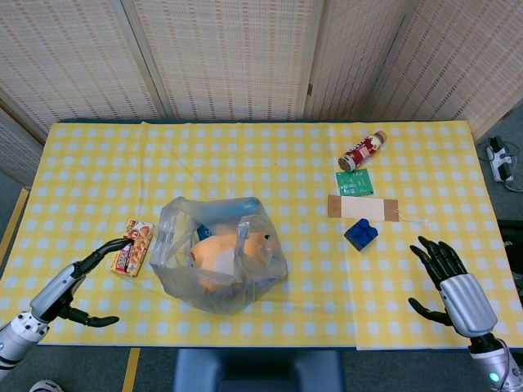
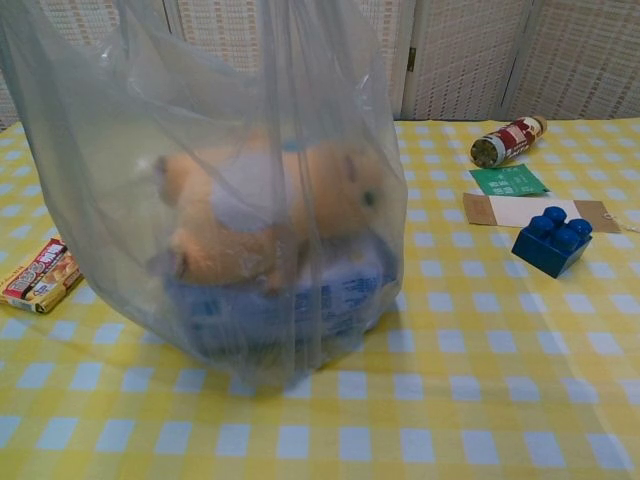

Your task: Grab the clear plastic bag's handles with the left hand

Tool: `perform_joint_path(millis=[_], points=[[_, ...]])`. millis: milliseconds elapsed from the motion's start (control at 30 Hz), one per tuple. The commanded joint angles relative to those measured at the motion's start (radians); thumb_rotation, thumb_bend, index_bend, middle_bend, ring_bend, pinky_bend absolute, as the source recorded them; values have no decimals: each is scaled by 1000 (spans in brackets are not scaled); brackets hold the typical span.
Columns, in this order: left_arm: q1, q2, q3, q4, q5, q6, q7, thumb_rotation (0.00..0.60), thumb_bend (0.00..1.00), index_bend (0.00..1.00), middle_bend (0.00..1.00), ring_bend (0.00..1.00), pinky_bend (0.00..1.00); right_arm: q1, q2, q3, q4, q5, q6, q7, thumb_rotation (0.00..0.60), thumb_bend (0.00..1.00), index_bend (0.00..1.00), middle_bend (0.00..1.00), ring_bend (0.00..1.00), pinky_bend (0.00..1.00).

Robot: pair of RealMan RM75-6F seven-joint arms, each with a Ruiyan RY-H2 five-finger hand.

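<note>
A clear plastic bag (image 1: 219, 257) stands near the table's front edge, holding an orange plush toy (image 1: 225, 251) and a blue packet. Its handles (image 1: 243, 229) stick up at the top, untouched. In the chest view the clear plastic bag (image 2: 215, 180) fills the left half, its top cut off by the frame. My left hand (image 1: 78, 282) hovers at the front left, open with fingers together opposite the thumb, just left of the bag and close to the snack box (image 1: 133, 247). My right hand (image 1: 451, 284) is open at the front right edge. Neither hand shows in the chest view.
A snack box (image 2: 38, 274) lies left of the bag. To the right are a blue brick (image 1: 360, 233), a cardboard strip (image 1: 362, 208), a green card (image 1: 355, 182) and a small can (image 1: 362, 151) on its side. The yellow checked tablecloth (image 1: 270, 159) covers the table.
</note>
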Motion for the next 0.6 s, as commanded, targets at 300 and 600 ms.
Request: perform_joint_path(millis=[300,600], points=[[-41,-54,-24,31,-36,-8,54,600,126,150,85,0,0,4,8,-3,-8,12,-20,-3,600,266,0,0,0,0],[-57,-168,-61,102,-57,10,191,600,121,179,85,0,0,3,14,-4,-15,22,-29,-9,600,266,0,0,0,0]])
